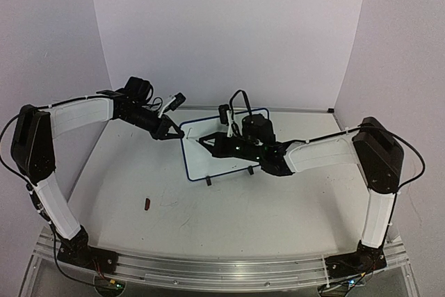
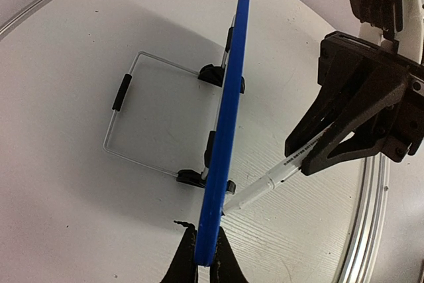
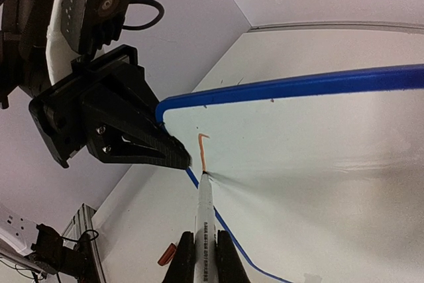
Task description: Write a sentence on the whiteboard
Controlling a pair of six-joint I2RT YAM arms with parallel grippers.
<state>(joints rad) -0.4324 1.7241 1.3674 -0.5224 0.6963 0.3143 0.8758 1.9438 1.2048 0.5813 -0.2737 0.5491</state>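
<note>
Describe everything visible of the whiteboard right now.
The whiteboard is a small glossy white panel with a blue rim and rounded corners, propped on a wire stand with black feet on the table. The left gripper clamps its left rim. The marker held by the right gripper touches its face, just below one short orange stroke.

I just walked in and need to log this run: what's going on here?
The left claw is shut on the left edge of the small white, blue-rimmed whiteboard. The right claw grips a slim white marker pen, its tip on the board's face close to that edge. Only one short orange stroke is drawn, so the writing has barely begun. A small dark red object, perhaps the cap, lies on the white table.
</note>
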